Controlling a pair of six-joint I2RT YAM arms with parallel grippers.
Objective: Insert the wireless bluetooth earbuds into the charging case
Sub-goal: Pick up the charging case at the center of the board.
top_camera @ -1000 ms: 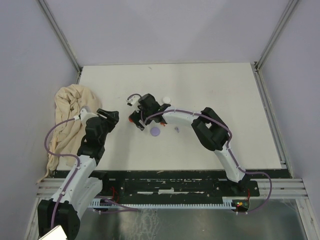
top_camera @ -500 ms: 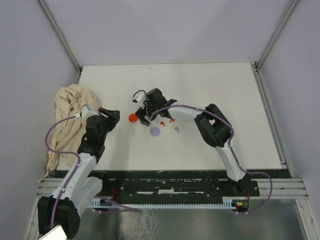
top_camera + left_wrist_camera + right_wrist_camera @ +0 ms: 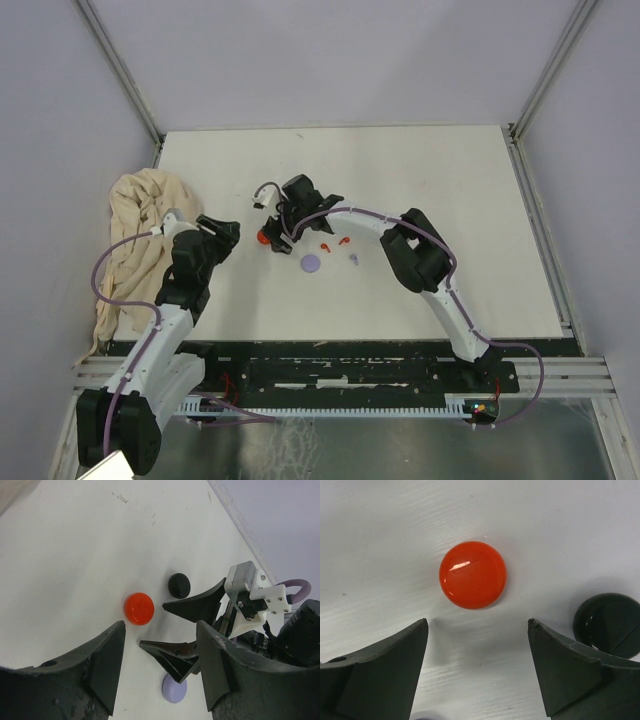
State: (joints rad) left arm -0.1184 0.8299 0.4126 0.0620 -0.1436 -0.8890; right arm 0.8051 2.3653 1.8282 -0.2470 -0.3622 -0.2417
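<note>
Arms, two in number, rise from the near edge of the counter (image 3: 450, 200), white-shelled with black joints. The left hand (image 3: 218, 233) hangs at medium spread with nothing between its fingers, beside one crumpled beige cloth (image 3: 130, 225) heaped at the counter's left edge. Next out lies one flat matte lilac disc (image 3: 311, 263). Just to its right is one tiny lilac earbud (image 3: 353, 259). Slightly farther lie two red earbuds, one (image 3: 326, 245) and another (image 3: 345, 240), loose on the bare counter and apart from every disc. Beyond these sits one glossy, domed red disc (image 3: 472, 575). The right hand (image 3: 477, 625) stands over it with fingers spread wide and empty; in the wrist view the disc lies just ahead of the two black wedge-shaped tips, untouched. One glossy black disc (image 3: 607, 625) with a thin seam line lies close by, partly behind the right finger. Discs counted: three. Earbuds counted: three; none is inside a disc. Against half a second ago, the right hand has shifted left onto the red disc, which then lay clear of it; the left arm, earbuds and lilac disc are unchanged.
</note>
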